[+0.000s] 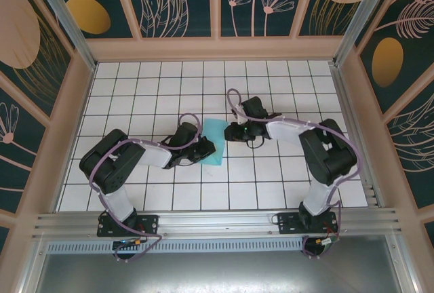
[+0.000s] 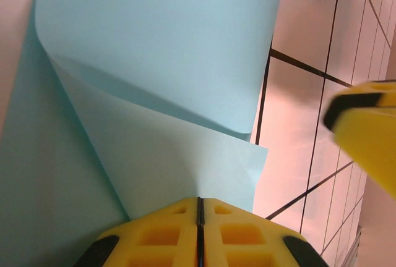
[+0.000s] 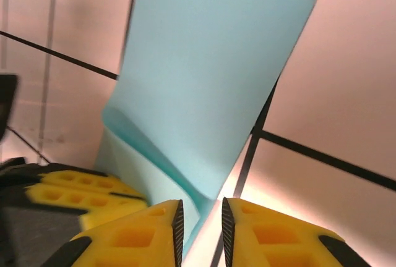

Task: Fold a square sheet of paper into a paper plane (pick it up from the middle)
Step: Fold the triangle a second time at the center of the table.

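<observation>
Seen from above, two robot arms reach in from the near edge of a white bench (image 1: 135, 89) marked with a black grid. They meet near its middle over a light-blue sheet of paper (image 1: 215, 135). The sheet sits between the two wrists, partly lifted off the tiles rather than lying flat.

The left wrist camera shows the left fingers (image 2: 161, 239) pressed together. A corner of the sheet runs into the seam between them, so they are pinching the paper. Above them the sheet bends over on itself in a soft roll, one layer hanging over another, and no sharp crease shows.

The right wrist camera shows the right fingers (image 3: 272, 236) a little apart, with a narrow gap between them. The lower edge of the sheet comes down to that gap, but whether the fingers touch it cannot be told.

The task looks to be at an early stage. The sheet is picked up and a first fold is being shaped, though it does not look pressed flat yet. No pointed nose, centre ridge or wings appear, so nearly all the folding remains to be done.
</observation>
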You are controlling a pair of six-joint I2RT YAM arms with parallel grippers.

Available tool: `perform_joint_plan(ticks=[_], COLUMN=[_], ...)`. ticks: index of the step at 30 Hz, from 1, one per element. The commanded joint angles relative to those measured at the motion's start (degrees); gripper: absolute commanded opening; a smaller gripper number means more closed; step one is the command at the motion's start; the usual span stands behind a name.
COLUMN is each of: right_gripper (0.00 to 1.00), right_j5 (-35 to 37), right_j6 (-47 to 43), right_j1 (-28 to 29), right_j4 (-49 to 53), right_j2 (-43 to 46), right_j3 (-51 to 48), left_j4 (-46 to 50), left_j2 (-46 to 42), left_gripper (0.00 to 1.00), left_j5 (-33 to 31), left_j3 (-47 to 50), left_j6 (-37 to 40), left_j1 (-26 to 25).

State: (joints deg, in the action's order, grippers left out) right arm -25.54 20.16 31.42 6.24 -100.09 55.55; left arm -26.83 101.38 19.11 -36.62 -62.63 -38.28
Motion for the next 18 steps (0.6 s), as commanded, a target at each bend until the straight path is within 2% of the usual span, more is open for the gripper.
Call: perform_joint_plan(ticks=[1, 6, 12, 18], right_gripper=[0.20, 0.07, 0.03, 0.02], right_j5=[-1.65, -4.26, -6.06, -3.49], right_j6=[3.24, 4.90, 4.73, 2.73], right_j1=[0.41, 2.92, 3.73, 3.71], right_j4=[-3.61, -5.68, -5.52, -2.40], right_j2=[2.75, -0.25, -4.87, -8.46], right_j3=[-2.17, -1.95, 0.17, 1.95], left_j4=[5.03, 4.85, 4.51, 3.69], left_j2=[0.70, 0.49, -0.13, -0.98], left_gripper=[0.11, 0.11, 0.08, 0.06], left_j5=[-1.98, -2.24, -2.52, -1.92], left_j3=[2.08, 2.19, 2.83, 2.78], left_j6=[-0.72, -1.18, -1.95, -2.00], left_j1=[-0.04, -0.11, -0.08, -0.10])
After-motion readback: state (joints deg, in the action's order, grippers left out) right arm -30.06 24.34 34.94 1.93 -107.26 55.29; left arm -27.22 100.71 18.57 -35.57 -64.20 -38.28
